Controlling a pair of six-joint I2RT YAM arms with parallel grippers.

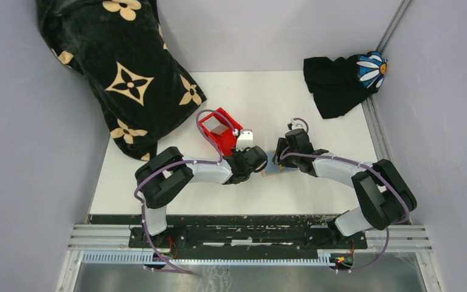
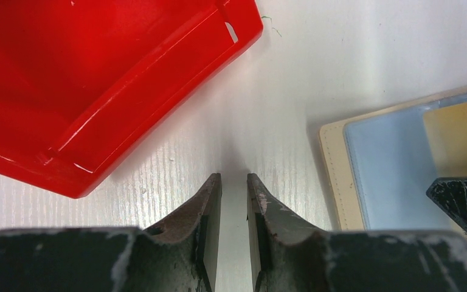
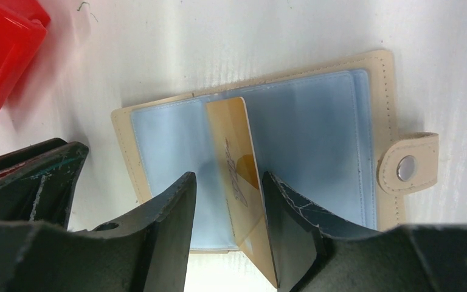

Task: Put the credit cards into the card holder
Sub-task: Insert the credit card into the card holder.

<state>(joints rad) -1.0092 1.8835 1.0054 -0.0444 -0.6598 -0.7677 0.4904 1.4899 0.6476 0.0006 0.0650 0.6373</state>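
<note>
Left claw [image 2: 234,177]: fingers nearly clenched with only a thin slit of worktop [image 1: 261,97] between them, nothing held. It points down into the wedge between bin and holder.
Patterned cloth [image 1: 121,67]: black with tan flowers, heaped over the back-left corner. Its lower edge spills onto the white surface, near the bin but apart from it.
Red bin [image 2: 158,79]: lies left of the left claw, one corner reaching toward the fingertips without touching. Several grey and brownish cards lie on its floor.
Free strip: bare white runs between the bin's edge and the holder's stitched edge, little wider than the left claw itself.
Card holder [image 3: 382,103]: spread open and flat near the middle of the worktop, pale blue sleeves facing up. The snap tab [image 3: 406,167] juts from one short edge, on the side away from the bin.
Credit card [image 3: 234,158]: gold-tan, standing tilted over the holder's middle, far end down on the sleeves.
Right claw [image 3: 228,176]: released. The fingers straddle the card, which leans on one inner face while blue sleeve shows between it and the other finger.
Daisy cloth [image 1: 340,82]: dark, bunched in the back-right corner, well apart from both claws.
Open room: broad bare worktop beyond the holder toward the back wall, and more along the right edge.
</note>
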